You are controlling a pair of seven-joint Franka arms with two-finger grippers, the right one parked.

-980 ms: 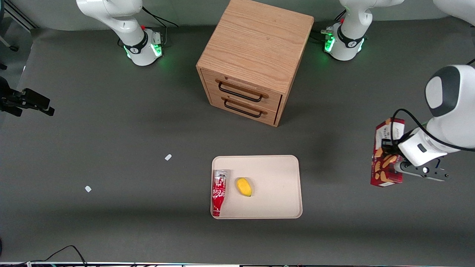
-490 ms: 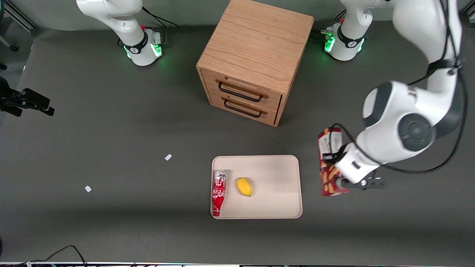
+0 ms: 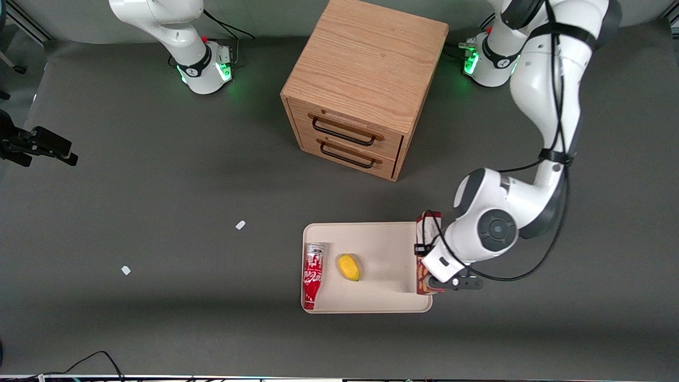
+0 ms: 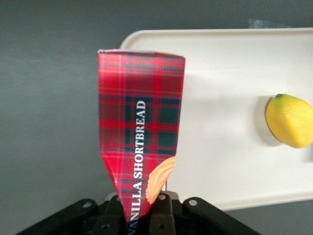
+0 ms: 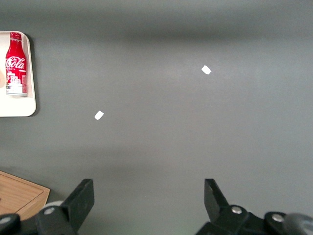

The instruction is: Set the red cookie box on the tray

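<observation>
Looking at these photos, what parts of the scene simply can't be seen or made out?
- Front view: the pincer and most of the red cookie box are covered by the arm.
- Front view: whether the box touches the tray or hangs above it.
- Left wrist view: the lemon is cut off by the picture's edge.

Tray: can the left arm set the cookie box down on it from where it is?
Probably yes. The gripper, shut on the red cookie box, hangs over the tray edge; bare tray lies between it and the lemon.
</observation>
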